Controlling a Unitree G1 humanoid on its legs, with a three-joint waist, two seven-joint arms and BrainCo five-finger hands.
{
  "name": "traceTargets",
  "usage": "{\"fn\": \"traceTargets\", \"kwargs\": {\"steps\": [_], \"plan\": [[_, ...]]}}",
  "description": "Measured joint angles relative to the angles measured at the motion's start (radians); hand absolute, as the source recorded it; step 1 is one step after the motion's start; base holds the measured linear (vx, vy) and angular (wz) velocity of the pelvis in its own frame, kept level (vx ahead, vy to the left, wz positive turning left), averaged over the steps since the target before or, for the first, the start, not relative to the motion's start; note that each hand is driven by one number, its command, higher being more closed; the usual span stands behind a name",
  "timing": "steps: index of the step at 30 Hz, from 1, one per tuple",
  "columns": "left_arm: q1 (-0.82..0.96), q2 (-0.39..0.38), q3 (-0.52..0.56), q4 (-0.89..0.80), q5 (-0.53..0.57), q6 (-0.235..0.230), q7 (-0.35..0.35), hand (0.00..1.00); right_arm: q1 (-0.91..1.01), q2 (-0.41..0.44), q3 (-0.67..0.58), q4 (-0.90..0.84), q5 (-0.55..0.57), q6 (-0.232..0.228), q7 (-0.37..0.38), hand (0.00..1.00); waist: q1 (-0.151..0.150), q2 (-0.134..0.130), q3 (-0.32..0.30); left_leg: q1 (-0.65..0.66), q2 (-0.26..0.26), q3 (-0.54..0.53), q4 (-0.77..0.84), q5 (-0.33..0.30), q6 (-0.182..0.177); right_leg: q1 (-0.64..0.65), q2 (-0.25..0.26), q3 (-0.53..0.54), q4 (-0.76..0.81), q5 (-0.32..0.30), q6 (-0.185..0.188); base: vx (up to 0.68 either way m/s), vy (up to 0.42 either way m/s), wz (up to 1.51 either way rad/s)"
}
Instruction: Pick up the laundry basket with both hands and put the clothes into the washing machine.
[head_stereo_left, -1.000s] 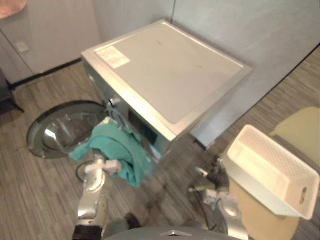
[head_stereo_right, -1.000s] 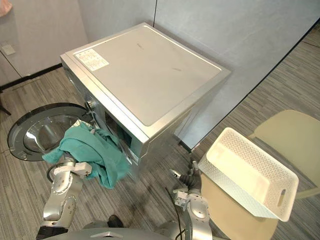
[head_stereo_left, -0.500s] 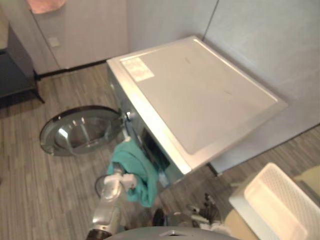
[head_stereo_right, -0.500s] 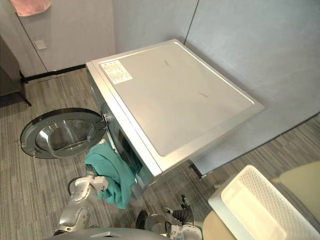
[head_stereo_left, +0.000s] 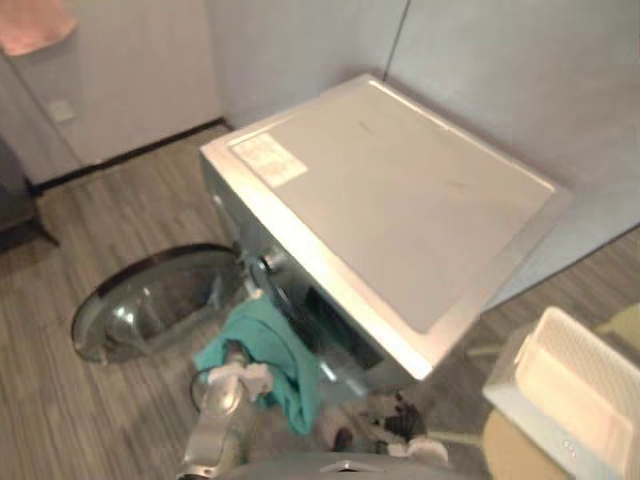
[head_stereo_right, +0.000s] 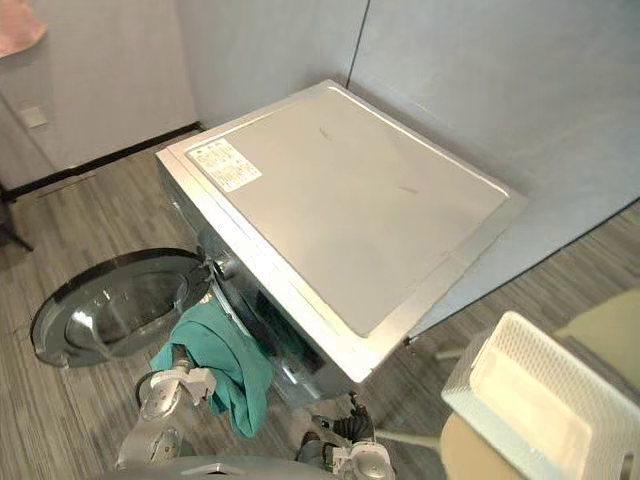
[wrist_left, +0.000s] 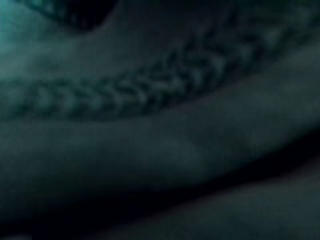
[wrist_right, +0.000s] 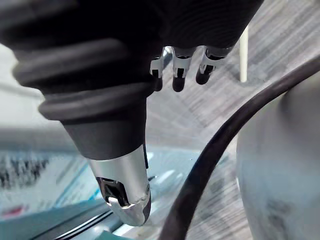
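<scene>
With the white laundry basket (head_stereo_right: 540, 400) empty at four o'clock, the teal garment (head_stereo_right: 228, 352) hung at the washing machine (head_stereo_right: 340, 200) mouth at seven o'clock over the left hand (head_stereo_right: 193, 377), whose hidden fingers I could not read, and the right hand (head_stereo_right: 340, 432) was slack and empty at six, so pushing it in was probably what was left.

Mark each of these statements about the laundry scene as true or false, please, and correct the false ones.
1. The washing machine's door stands open. True.
2. The teal cloth lies inside the basket. False: it hangs at the front opening of the washing machine.
3. The white basket stands on top of the washing machine. False: it rests on a yellowish seat, to the machine's right.
4. The right hand holds nothing. True.
</scene>
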Motion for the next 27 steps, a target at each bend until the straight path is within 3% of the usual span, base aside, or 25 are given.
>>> {"fn": "traceTargets", "kwargs": {"steps": [2,3,6,7,8,9,10,13,16,18,20,22,23,24,26,27], "plan": [[-0.031,0.046,-0.001,-0.001,-0.021,-0.004,-0.011,1.00,-0.014,0.011,-0.040,0.038,0.001,-0.005,-0.017,0.00,-0.017,-0.039,0.004,-0.005,-0.079,0.043,0.006,-0.025,0.040,-0.014,-0.082,0.025,-0.026,0.061,0.006,0.08,0.575,-0.28],[-0.043,0.065,-0.004,-0.014,-0.038,-0.013,-0.012,1.00,-0.017,0.014,-0.055,0.035,0.000,0.000,-0.020,0.00,-0.012,-0.038,0.020,-0.012,-0.100,0.094,0.042,-0.062,0.056,-0.040,-0.104,0.066,-0.028,0.122,0.013,-0.01,0.409,-0.39],[-0.053,0.071,-0.003,-0.044,-0.062,-0.033,-0.013,1.00,-0.028,0.015,-0.043,0.033,0.003,-0.002,-0.025,0.00,0.010,-0.034,0.018,-0.066,-0.104,0.196,0.114,-0.142,0.088,-0.135,-0.122,0.150,-0.043,0.198,-0.002,-0.08,0.318,-1.05],[-0.065,0.072,-0.001,-0.054,-0.077,-0.045,-0.014,1.00,-0.043,0.011,-0.039,0.031,0.004,-0.002,-0.035,0.00,0.016,-0.020,0.023,-0.106,-0.094,0.262,0.137,-0.169,0.118,-0.189,-0.126,0.140,-0.102,0.281,-0.076,-0.17,0.315,-1.83],[-0.078,0.072,0.021,-0.051,-0.090,-0.047,-0.012,1.00,-0.086,-0.010,-0.025,0.041,0.013,0.008,-0.044,0.00,0.018,0.003,0.038,-0.117,-0.087,0.357,0.106,-0.161,0.143,-0.252,-0.116,0.031,-0.116,0.317,-0.138,-0.17,0.299,-1.87],[-0.079,0.071,0.034,-0.050,-0.097,-0.047,-0.012,1.00,-0.100,-0.020,-0.019,0.051,0.015,0.009,-0.049,0.00,0.014,0.009,0.040,-0.120,-0.087,0.389,0.090,-0.151,0.150,-0.276,-0.112,-0.039,-0.071,0.283,-0.146,-0.11,0.272,-1.90],[-0.079,0.068,0.064,-0.050,-0.113,-0.047,-0.012,1.00,-0.125,-0.028,-0.006,0.076,0.020,0.009,-0.055,0.00,0.012,0.015,0.045,-0.116,-0.087,0.454,0.060,-0.140,0.162,-0.296,-0.106,-0.197,0.021,0.186,-0.147,-0.03,0.187,-1.34],[-0.070,0.064,0.136,-0.048,-0.154,-0.046,-0.006,1.00,-0.155,-0.040,0.027,0.106,0.019,0.009,-0.055,0.00,0.029,0.019,0.065,-0.055,-0.086,0.589,0.021,-0.128,0.169,-0.272,-0.091,-0.380,0.153,0.008,-0.150,0.01,0.148,-1.52],[-0.066,0.051,0.165,-0.041,-0.165,-0.046,0.003,1.00,-0.160,-0.066,0.098,0.100,0.010,0.001,-0.054,0.00,0.016,0.031,0.077,0.007,-0.081,0.614,0.013,-0.124,0.164,-0.217,-0.064,-0.354,0.120,0.006,-0.110,0.07,-0.064,-0.59],[-0.086,0.046,0.166,-0.036,-0.165,-0.046,0.007,1.00,-0.160,-0.064,0.111,0.091,0.010,-0.009,-0.054,0.00,0.017,0.032,0.095,0.013,-0.050,0.604,0.058,-0.122,0.165,-0.187,-0.051,-0.365,0.121,-0.014,-0.094,0.10,-0.159,0.12],[-0.100,0.023,0.176,-0.011,-0.193,-0.046,0.016,1.00,-0.160,-0.060,0.124,0.054,0.043,-0.013,-0.054,0.00,0.026,0.028,0.147,-0.056,0.053,0.513,0.294,-0.111,0.183,-0.148,-0.028,-0.389,0.159,-0.050,-0.100,0.05,-0.186,0.13],[-0.095,0.014,0.192,-0.011,-0.215,-0.043,0.037,1.00,-0.149,-0.055,0.147,0.020,0.062,-0.013,-0.054,0.00,0.032,0.019,0.169,-0.161,0.104,0.400,0.463,-0.056,0.218,-0.142,-0.029,-0.404,0.204,-0.081,-0.120,0.00,-0.114,0.07],[-0.094,0.013,0.197,-0.012,-0.221,-0.043,0.044,1.00,-0.146,-0.050,0.150,0.014,0.075,-0.014,-0.054,0.00,0.034,0.013,0.176,-0.188,0.111,0.363,0.492,-0.043,0.203,-0.144,-0.035,-0.407,0.214,-0.090,-0.124,-0.02,-0.093,0.09],[-0.094,0.012,0.201,-0.020,-0.233,-0.043,0.055,1.00,-0.145,-0.047,0.144,0.012,0.095,-0.012,-0.055,0.00,0.043,0.004,0.187,-0.209,0.113,0.333,0.477,-0.067,0.183,-0.158,-0.041,-0.409,0.236,-0.098,-0.130,-0.01,-0.067,0.00],[-0.097,0.010,0.203,-0.064,-0.246,-0.043,0.066,1.00,-0.144,-0.052,0.142,-0.019,0.131,-0.010,-0.055,0.00,0.046,0.001,0.220,-0.224,0.132,0.339,0.403,-0.078,0.187,-0.181,-0.060,-0.413,0.290,-0.108,-0.144,0.00,0.005,0.06],[-0.105,0.007,0.204,-0.099,-0.252,-0.044,0.077,1.00,-0.142,-0.054,0.143,-0.044,0.170,-0.011,-0.057,0.00,0.046,-0.019,0.248,-0.232,0.134,0.365,0.336,-0.077,0.183,-0.210,-0.100,-0.411,0.349,-0.123,-0.138,-0.01,0.118,0.18]]}}
